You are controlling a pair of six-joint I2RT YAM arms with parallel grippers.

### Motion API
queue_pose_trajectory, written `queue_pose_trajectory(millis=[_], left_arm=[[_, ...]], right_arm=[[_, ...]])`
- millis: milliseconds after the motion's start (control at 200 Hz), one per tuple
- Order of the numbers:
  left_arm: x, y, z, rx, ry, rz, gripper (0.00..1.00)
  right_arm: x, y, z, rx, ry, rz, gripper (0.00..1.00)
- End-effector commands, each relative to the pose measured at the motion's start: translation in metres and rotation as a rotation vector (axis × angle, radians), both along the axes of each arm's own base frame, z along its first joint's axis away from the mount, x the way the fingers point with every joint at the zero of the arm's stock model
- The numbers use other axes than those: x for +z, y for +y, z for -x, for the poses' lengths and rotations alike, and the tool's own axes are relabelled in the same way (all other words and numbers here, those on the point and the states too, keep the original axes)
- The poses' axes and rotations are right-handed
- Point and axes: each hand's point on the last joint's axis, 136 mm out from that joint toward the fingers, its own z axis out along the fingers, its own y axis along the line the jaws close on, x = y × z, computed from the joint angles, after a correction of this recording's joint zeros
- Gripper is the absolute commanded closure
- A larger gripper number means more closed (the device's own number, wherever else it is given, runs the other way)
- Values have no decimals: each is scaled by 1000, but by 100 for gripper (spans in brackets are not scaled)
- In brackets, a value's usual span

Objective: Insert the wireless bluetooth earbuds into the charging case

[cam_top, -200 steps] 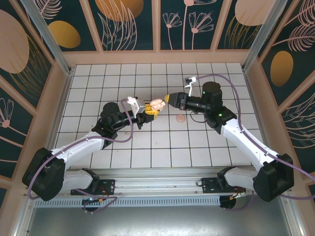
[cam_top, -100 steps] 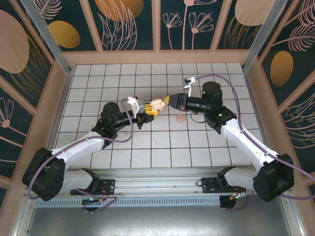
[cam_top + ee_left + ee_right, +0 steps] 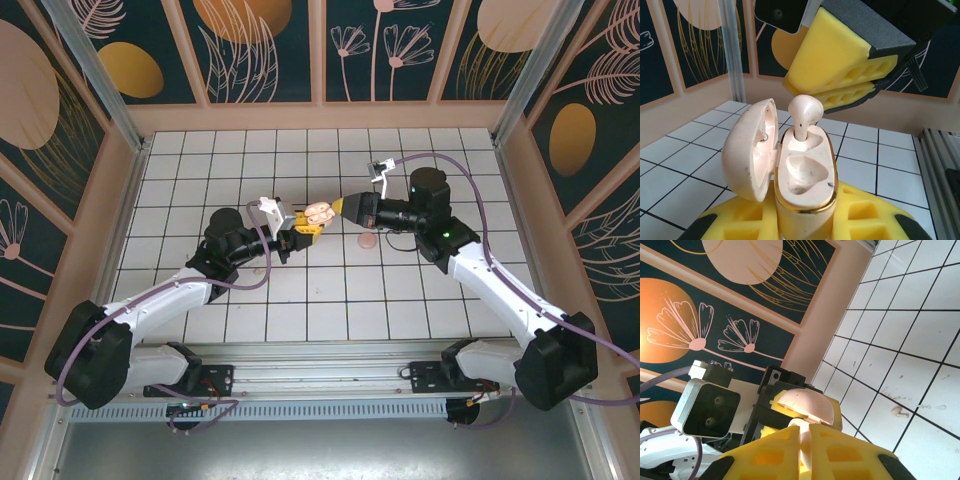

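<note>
The left gripper (image 3: 805,227), its yellow foam pads pressed in from either side, pinches the base of a small rounded pale pink-and-cream plastic charging case (image 3: 807,175) and holds it upright above the table. In the overhead view this left gripper (image 3: 303,229) is near the middle of the tiles, with the charging case (image 3: 318,213) at its tip.

The case stands open. Its domed lid (image 3: 751,150) is swung to the left on the hinge, and the gold-rimmed cream base shows two sockets. The nearer socket is bare. In the farther one stands a tiny pale cream earbud (image 3: 805,112), stem down, its rounded head standing proud of the base.

Just above and behind the earbud is the right gripper (image 3: 795,85). Its two yellow foam fingers are nearly closed, with a narrow gap still between them; I cannot tell whether the tips touch the earbud's head. From the right wrist, the right gripper (image 3: 807,432) shows a narrow open gap between its pads, with the pink lid (image 3: 807,407) just beyond. Overhead, the right gripper (image 3: 341,206) meets the case from the right.

Farther off, a second earbud (image 3: 899,411), equally tiny and pale, lies on a tile apart from both grippers. A round flat pink disc (image 3: 368,240) lies on the white tiled table (image 3: 250,160) near the right arm's wrist. Dark teal wall panels (image 3: 260,50) painted with peach flowers and leaves enclose the table.
</note>
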Motion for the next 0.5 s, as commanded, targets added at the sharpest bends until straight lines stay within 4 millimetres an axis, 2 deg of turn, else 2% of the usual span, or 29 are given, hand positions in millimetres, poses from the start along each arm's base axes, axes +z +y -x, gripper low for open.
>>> queue_pose_trajectory(millis=[0, 495], left_arm=[[23, 1, -1, 16, -67, 32, 84], [24, 1, -1, 20, -68, 31, 84]], right_arm=[[4, 4, 14, 43, -5, -17, 87], [3, 6, 20, 47, 7, -16, 90]])
